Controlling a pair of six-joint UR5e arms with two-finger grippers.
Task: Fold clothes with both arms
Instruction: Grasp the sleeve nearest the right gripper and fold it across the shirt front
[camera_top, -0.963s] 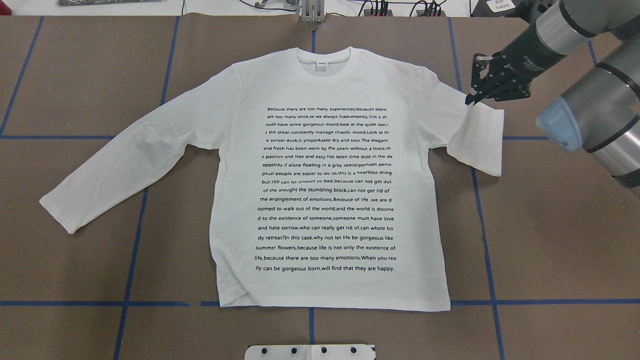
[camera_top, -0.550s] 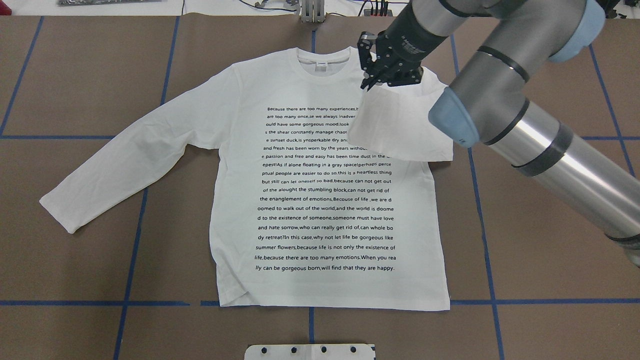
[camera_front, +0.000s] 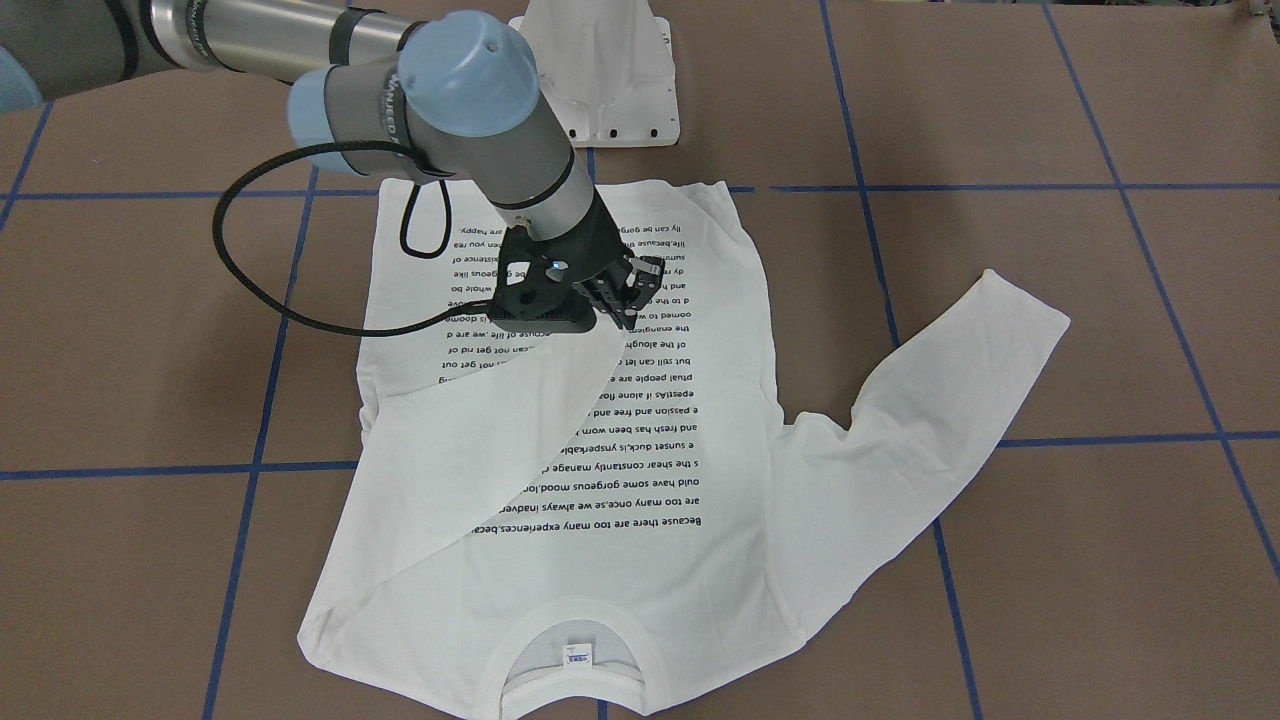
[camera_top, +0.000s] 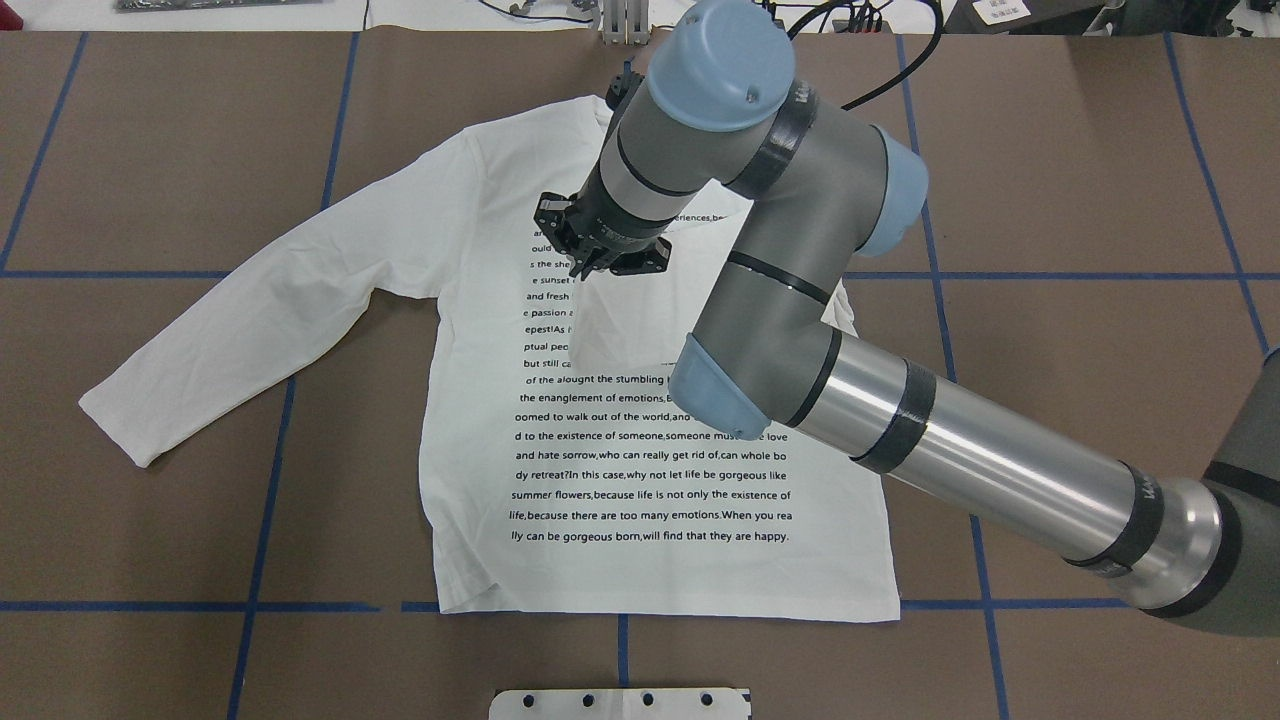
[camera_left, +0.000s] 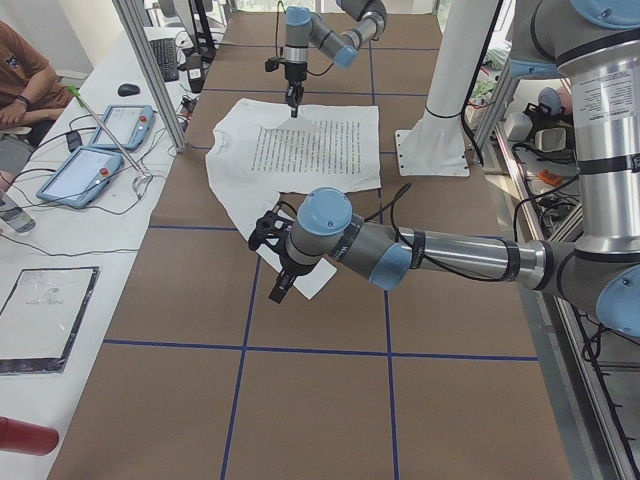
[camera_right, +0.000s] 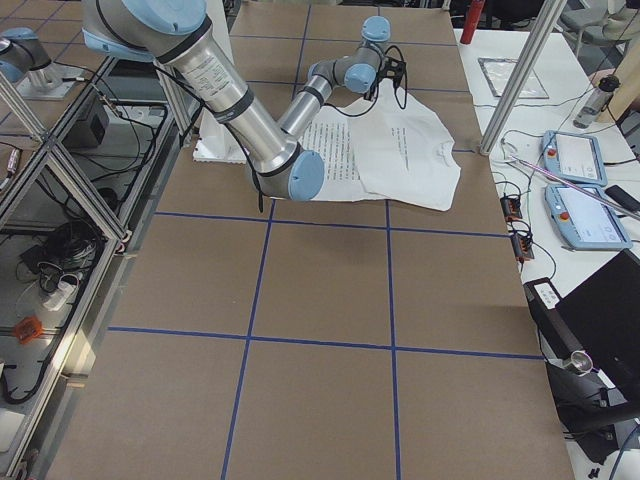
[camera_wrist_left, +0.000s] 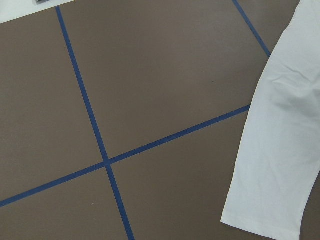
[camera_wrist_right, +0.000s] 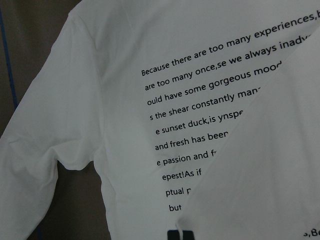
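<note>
R gripper (camera_top: 588, 268), jaws closed on the end of the folded sleeve (camera_front: 480, 440), hangs just over the text block (camera_top: 650, 455) of the shirt (camera_top: 460, 400), which lies flat, print up, mid surface (camera_top: 1100, 200). To do it well, IMO: lay the end down w/ sleeve taut & crease at the shoulder, then release w/o dragging the body. Front view shows the sleeve's diagonal run; overhead hides most of it behind the R arm (camera_top: 780, 260). L gripper (camera_left: 278, 282) shows only in the left side view, its jaws open.
</note>
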